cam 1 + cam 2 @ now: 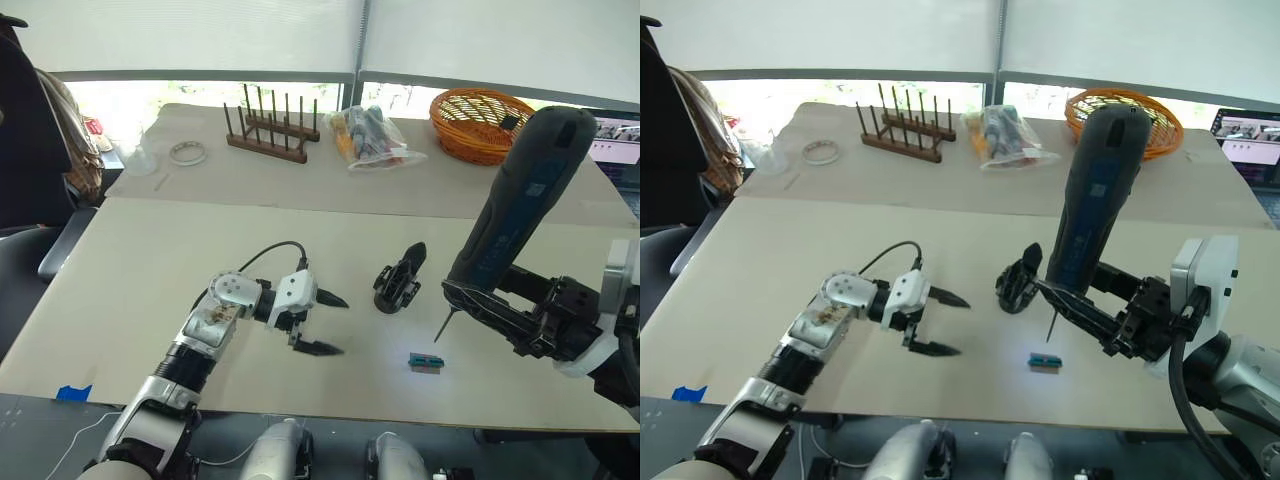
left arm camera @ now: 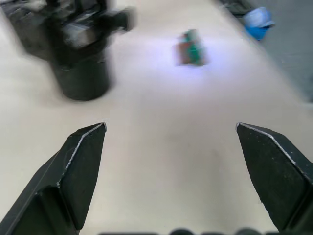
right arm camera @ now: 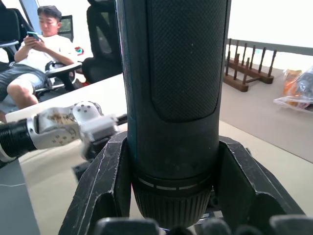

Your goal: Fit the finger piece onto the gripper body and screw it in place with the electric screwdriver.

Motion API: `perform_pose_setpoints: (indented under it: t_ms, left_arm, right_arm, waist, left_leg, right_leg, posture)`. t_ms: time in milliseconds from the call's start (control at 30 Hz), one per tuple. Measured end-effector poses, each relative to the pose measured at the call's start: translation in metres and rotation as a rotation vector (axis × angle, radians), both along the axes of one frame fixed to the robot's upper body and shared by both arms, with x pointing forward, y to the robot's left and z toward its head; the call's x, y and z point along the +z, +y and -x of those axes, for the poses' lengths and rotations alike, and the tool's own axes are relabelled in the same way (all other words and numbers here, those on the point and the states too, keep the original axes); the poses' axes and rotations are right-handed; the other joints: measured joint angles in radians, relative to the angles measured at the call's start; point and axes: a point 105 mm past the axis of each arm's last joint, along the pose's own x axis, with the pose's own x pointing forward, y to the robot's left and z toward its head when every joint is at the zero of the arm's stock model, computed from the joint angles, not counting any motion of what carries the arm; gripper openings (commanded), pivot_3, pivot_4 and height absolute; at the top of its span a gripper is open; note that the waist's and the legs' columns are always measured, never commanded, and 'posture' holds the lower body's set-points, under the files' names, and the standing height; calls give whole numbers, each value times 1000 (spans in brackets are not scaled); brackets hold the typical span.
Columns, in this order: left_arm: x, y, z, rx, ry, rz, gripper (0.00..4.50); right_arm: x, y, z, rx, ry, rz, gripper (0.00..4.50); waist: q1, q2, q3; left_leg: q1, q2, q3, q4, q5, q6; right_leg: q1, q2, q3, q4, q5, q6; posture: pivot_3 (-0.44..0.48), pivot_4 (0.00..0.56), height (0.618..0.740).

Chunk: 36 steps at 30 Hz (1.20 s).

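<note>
1. Small green-and-black block lies flat on the surface, close to the near edge, right of middle.
2. Left pincer hovers low near the near edge, around mid-width, fingers spread wide with nothing between them. It points toward the block and the gripper body.
3. Right pincer is closed around the electric screwdriver, clamping its lower barrel just above the collar. Tool is tilted, butt end up and toward the far right, thin bit pointing down at the surface just above the green block, not touching it.
4. Gripper body sits on the surface about mid-depth, between the two pincers. A black pointed piece, which looks like the finger piece, sticks up from it at a slant; cannot tell whether it is seated.
5. Far strip of the surface: tape roll toward the far left corner, wooden peg rack near the far edge, clear bag of items beside it, orange wicker basket toward the far right corner.
6. Right wrist view: a seated person holding a phone, beyond the surface.
</note>
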Motion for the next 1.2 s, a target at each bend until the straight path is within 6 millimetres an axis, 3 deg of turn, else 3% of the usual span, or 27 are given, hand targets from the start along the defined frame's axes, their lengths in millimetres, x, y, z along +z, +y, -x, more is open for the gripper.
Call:
perform_pose_setpoints:
  t_ms: [167,300,833,1200]
  left_arm:
    - [5,-22,15,-89,22,38,4500]
    - [3,-28,17,-98,33,37,4500]
    - [-8,-29,14,-92,55,14,4500]
    - [-4,-34,10,-79,43,25,4500]
  right_arm:
    - [-8,-6,2,-88,-39,-13,1953]
    - [-16,-12,5,-165,-26,-21,1953]
    - [-29,4,5,-189,-39,-12,1953]
    - [-44,0,8,-237,-28,-14,1953]
  waist:
    - [-2,0,0]
    - [-9,2,-1]
    - [-9,3,-2]
    - [-9,4,-2]
  left_leg:
    - [1,0,1,0,0,0]
    - [1,3,2,-1,1,-1]
    - [3,3,2,-1,1,-2]
    - [3,3,2,-1,1,-2]
  right_leg:
    - [0,5,8,1,0,1]
    - [1,8,11,3,0,0]
    - [-1,9,12,2,-1,-1]
    - [-1,9,13,2,-1,-1]
  posture:
    - [0,150,740]
    - [0,150,740]
    - [0,150,740]
    - [0,150,740]
